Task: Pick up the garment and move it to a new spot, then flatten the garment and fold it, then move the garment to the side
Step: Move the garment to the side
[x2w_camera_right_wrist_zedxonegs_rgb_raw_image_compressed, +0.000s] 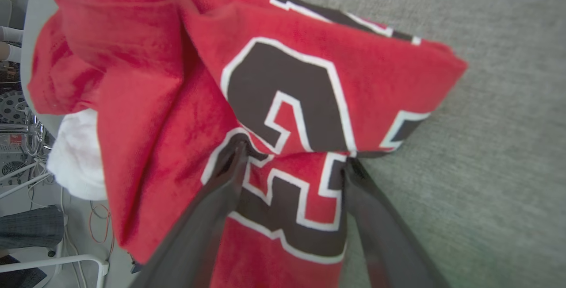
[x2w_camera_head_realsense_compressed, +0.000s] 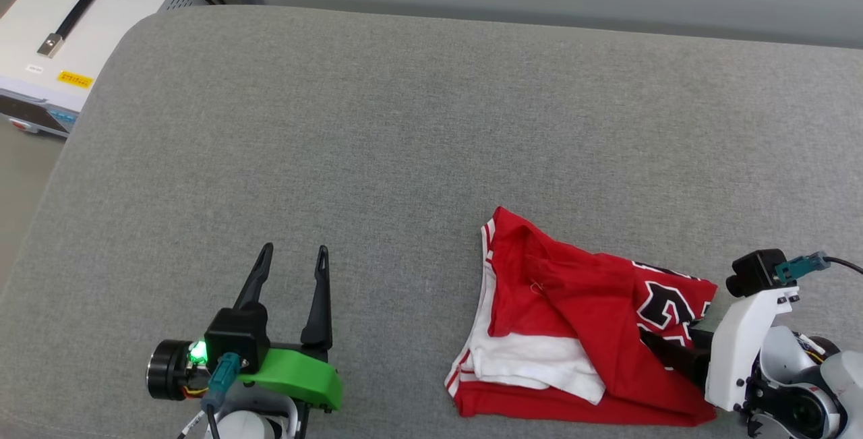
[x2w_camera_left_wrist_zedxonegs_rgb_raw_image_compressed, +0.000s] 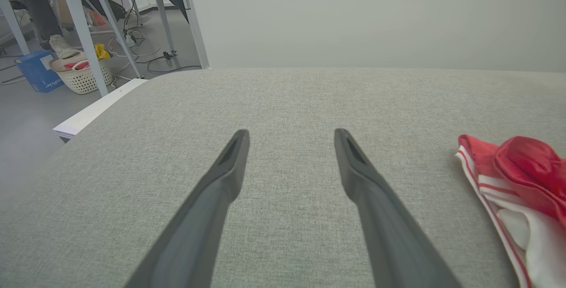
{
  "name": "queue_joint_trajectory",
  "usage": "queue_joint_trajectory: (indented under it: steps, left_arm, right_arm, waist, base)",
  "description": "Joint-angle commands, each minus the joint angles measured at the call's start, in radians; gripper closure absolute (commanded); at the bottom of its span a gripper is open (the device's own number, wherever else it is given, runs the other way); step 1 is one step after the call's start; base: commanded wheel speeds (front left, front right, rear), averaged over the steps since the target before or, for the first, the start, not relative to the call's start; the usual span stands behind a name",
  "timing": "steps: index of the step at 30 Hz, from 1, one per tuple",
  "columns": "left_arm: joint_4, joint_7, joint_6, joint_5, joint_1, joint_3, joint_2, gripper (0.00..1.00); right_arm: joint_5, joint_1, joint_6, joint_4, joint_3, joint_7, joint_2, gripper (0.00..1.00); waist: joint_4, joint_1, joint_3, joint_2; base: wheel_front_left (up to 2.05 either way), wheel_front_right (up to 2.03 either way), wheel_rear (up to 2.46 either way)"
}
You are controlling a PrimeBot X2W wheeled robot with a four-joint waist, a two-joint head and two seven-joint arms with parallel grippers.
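Observation:
The garment (x2w_camera_head_realsense_compressed: 573, 317), a red jersey with a white sleeve and black white-outlined numerals, lies bunched at the lower right of the grey padded surface (x2w_camera_head_realsense_compressed: 404, 122). My right gripper (x2w_camera_head_realsense_compressed: 650, 344) reaches in from the right, low on the garment's numbered part. In the right wrist view the right gripper (x2w_camera_right_wrist_zedxonegs_rgb_raw_image_compressed: 294, 155) stands open, fingertips pressed against the printed fabric (x2w_camera_right_wrist_zedxonegs_rgb_raw_image_compressed: 146, 102), a fold of it between them. My left gripper (x2w_camera_head_realsense_compressed: 294, 248) is open and empty at the lower left, well apart from the garment. The left gripper (x2w_camera_left_wrist_zedxonegs_rgb_raw_image_compressed: 292, 133) hovers over bare padding, the garment (x2w_camera_left_wrist_zedxonegs_rgb_raw_image_compressed: 522, 168) to its right.
A white equipment case (x2w_camera_head_realsense_compressed: 81, 27) with a black handle stands beyond the surface's rounded left corner. Past that edge are a pale basket (x2w_camera_left_wrist_zedxonegs_rgb_raw_image_compressed: 82, 73), a blue box (x2w_camera_left_wrist_zedxonegs_rgb_raw_image_compressed: 37, 73) and metal frame legs. A plain wall runs behind the surface.

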Motion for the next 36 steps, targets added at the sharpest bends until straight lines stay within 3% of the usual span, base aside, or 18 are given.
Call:
queue_joint_trajectory:
  steps: [1,2,3,4,16,24,36]
  left_arm:
    - [0.003,-0.006,0.006,-0.006,-0.019,-0.001,-0.006,0.00]
    - [0.004,-0.006,0.007,-0.006,-0.020,-0.001,-0.006,0.00]
    - [0.004,-0.006,0.007,-0.006,-0.020,-0.002,-0.006,0.00]
    - [0.005,-0.006,0.007,-0.006,-0.020,-0.002,-0.006,0.00]
    - [0.009,-0.006,0.018,-0.010,-0.001,0.010,-0.006,0.00]
    - [-0.007,-0.006,0.030,-0.019,0.025,0.023,-0.006,0.00]
    - [-0.042,-0.006,0.030,0.002,0.004,0.042,-0.001,0.00]
  right_arm:
    - [0.032,0.002,-0.001,0.018,0.044,-0.010,0.030,0.05]
    - [0.032,-0.004,-0.001,0.018,0.052,-0.032,0.027,0.65]
    - [0.033,-0.010,-0.001,0.018,0.057,-0.047,0.024,0.88]
    - [0.036,-0.016,-0.001,0.016,0.065,-0.065,0.020,1.00]
    - [-0.080,-0.140,-0.001,-0.049,0.155,-0.273,-0.084,1.00]
    - [-0.164,-0.214,-0.001,-0.135,0.201,-0.283,-0.177,1.00]
    - [-0.188,-0.292,-0.001,-0.170,0.160,-0.261,-0.290,1.00]
  waist:
    - [0.002,0.0000,0.001,0.0000]
    - [0.003,0.0000,0.001,0.0000]
    - [0.004,0.0000,0.000,0.0000]
    - [0.004,0.0000,-0.002,0.0000]
    - [-0.040,0.0000,-0.046,0.0000]
    - [-0.146,0.0000,-0.067,0.0000]
    - [-0.316,0.0000,0.006,0.0000]
  base:
    - [0.00,0.00,0.00]
    - [0.00,0.00,0.00]
    - [0.00,0.00,0.00]
    - [0.00,0.00,0.00]
    - [0.00,0.00,0.00]
    - [0.00,0.00,0.00]
    - [0.00,0.00,0.00]
